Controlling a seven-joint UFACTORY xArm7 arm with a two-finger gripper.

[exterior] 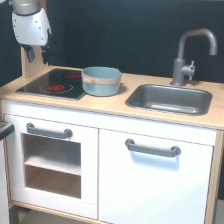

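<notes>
My gripper (37,54) hangs at the upper left of the exterior view, above the back left corner of the black stovetop (52,83). Its two dark fingers (30,53) point down with a gap between them, and nothing sits in that gap. The white wrist housing (31,27) is above them. A blue-grey pot (101,80) with a tan band near its rim stands on the wooden counter (107,102) at the stovetop's right edge, well to the right of and below the gripper.
A grey sink basin (170,98) is set into the counter at the right, with a grey faucet (190,55) behind it. Below are a white oven door with a handle (49,132) and a cabinet door with a handle (152,148). A dark wall stands behind.
</notes>
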